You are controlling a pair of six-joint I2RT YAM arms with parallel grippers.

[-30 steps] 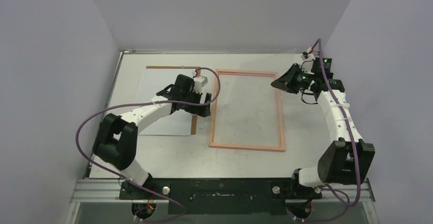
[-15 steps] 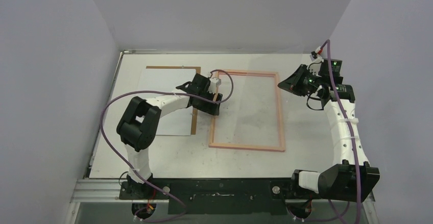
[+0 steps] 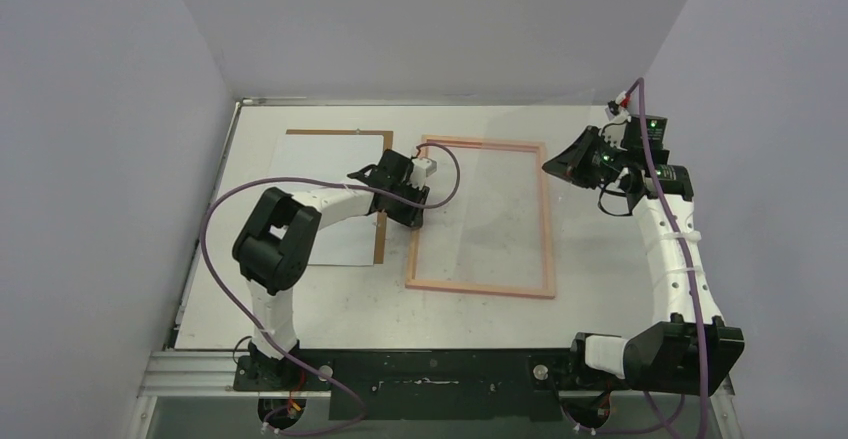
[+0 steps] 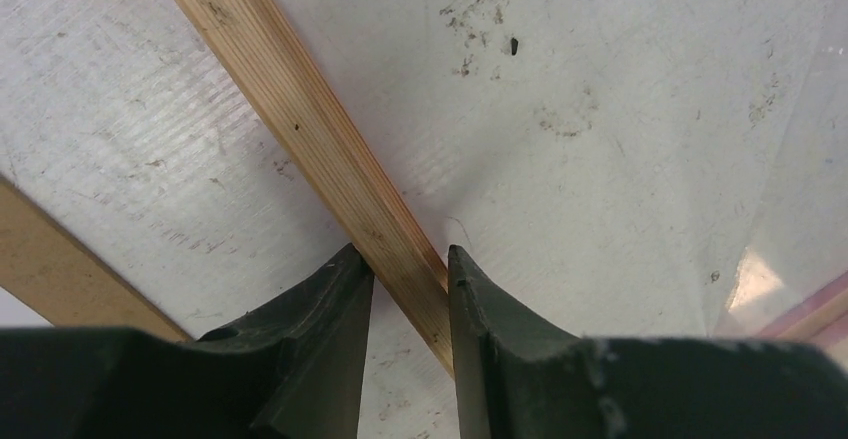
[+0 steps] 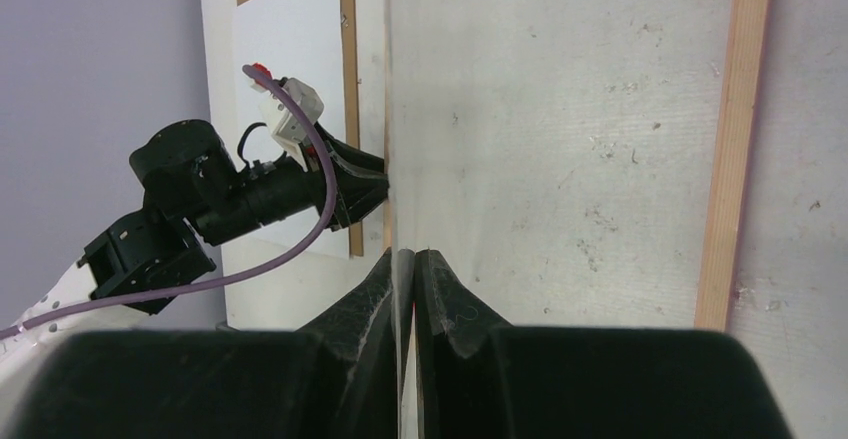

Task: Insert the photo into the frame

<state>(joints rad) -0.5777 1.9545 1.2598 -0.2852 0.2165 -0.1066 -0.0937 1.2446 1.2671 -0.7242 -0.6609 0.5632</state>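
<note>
The scuffed white tabletop (image 3: 300, 299) fills the floor between grey walls. Its broadest bare band runs between the right wall and the right rail of the big rectangular frame with a thin salmon-pink wooden border (image 3: 480, 288), which lies flat at mid-table. The frame's far rail sits near the table's far edge, and a narrower strip of table separates its near rail from my bases. To its left, just beside it across a slim gap, lies the brown hardboard backing panel (image 3: 380, 244). The large plain-white paper photo (image 3: 320, 159) rests on the panel, picture side hidden, and leaves the panel's far and right edges showing. My left arm folds its elbow high at the left. Its forearm reaches rightward over the photo and the panel's right edge, with the wrist low. My left claw (image 4: 405, 254) straddles the frame's left rail, one finger pressed to each side of the wood. My right arm climbs along the right wall and turns its wrist leftward, so its tips are by the right rail near the far corner. My right claw (image 5: 402, 254) is pinched together. The edge of a clear sheet runs up from between its tips, but I cannot tell whether they pinch it.
</note>
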